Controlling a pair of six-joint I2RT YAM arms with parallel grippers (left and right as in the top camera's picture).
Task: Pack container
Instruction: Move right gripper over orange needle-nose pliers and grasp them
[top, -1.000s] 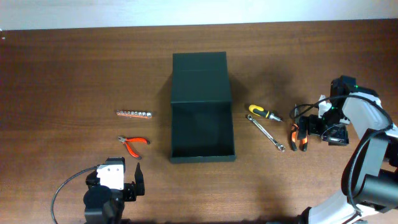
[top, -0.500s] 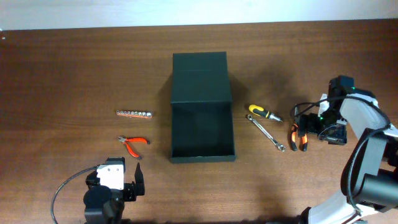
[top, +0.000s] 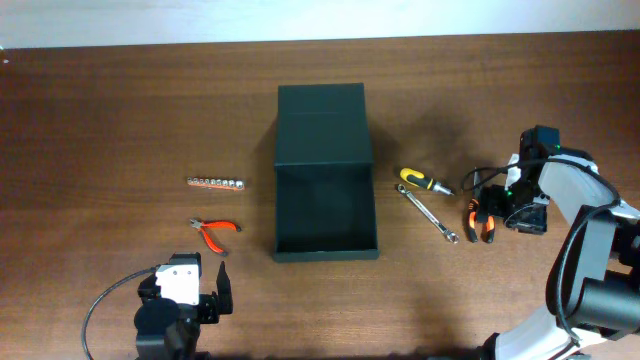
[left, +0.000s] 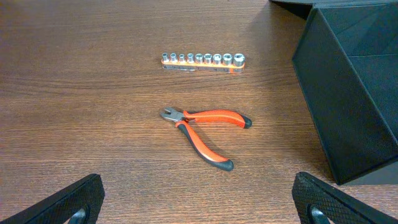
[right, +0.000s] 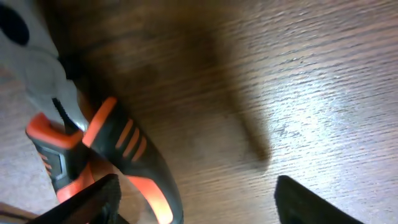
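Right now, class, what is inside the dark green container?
From overhead, the container shows only its bare dark floor; no tool lies in it. The corners are in shadow, so something small and dark there could go unseen.

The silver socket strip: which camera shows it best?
The left wrist view: the socket strip is large and sharp. Overhead shows it small, left of the container. The right wrist view misses it.

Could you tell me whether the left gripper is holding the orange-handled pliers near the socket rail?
No, the orange-handled pliers lie free on the table ahead of the left gripper, whose fingers stand wide apart.
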